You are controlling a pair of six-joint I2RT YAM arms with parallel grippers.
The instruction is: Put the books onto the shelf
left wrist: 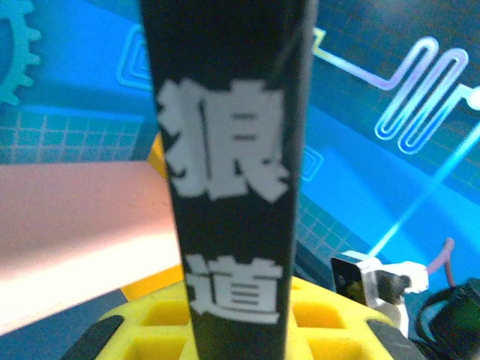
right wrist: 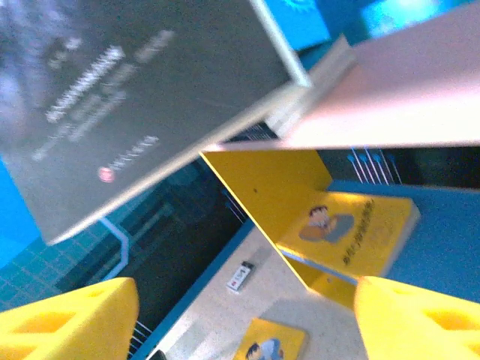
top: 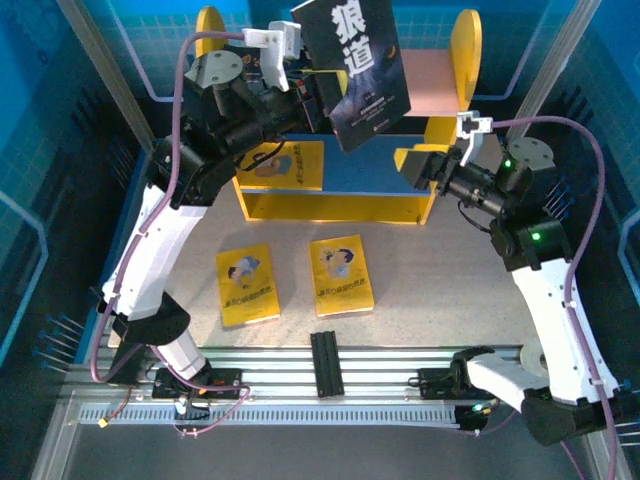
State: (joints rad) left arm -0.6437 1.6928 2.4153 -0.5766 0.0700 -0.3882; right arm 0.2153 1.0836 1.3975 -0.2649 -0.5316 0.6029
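Pinched by one edge in the left gripper (top: pixel 318 98) — the dark paperback (top: pixel 360 65), thin, glossy, probably floppy. Below that gripper, the shelf (top: pixel 330 207) and its smooth pink board (top: pixel 437 80). Could pivot or slip, or clip the rounded side panel (top: pixel 465 45). Spread wide and empty just under the book, the right gripper (top: pixel 418 160) — may snag.
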